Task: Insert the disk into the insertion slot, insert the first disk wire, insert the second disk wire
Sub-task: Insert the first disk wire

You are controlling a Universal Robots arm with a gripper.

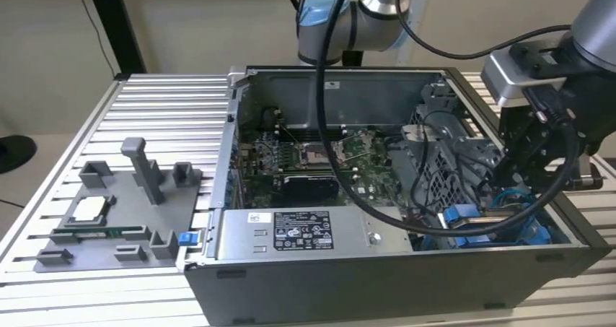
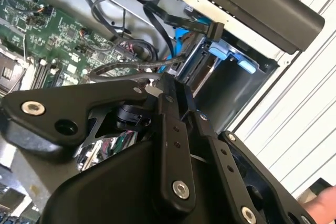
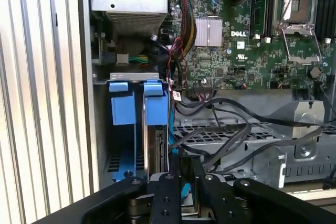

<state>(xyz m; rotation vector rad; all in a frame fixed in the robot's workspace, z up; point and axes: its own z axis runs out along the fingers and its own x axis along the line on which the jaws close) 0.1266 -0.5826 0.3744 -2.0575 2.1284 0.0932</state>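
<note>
Claw at drive bay, disk in slot.
Disk (image 3: 156, 153) stands edge-on in the insertion slot (image 3: 119, 106) between the blue rails, in the corner of the open PC case (image 1: 385, 284) at the exterior view's right. Claw (image 3: 186, 176) hangs just beside the disk's edge, among black cables (image 3: 231, 140); it's closed. Power-supply box (image 1: 288, 234) lies along the case front. Grey fixture tray (image 1: 115, 219) sits on the worktop (image 1: 164, 103), exterior view's left.
</note>
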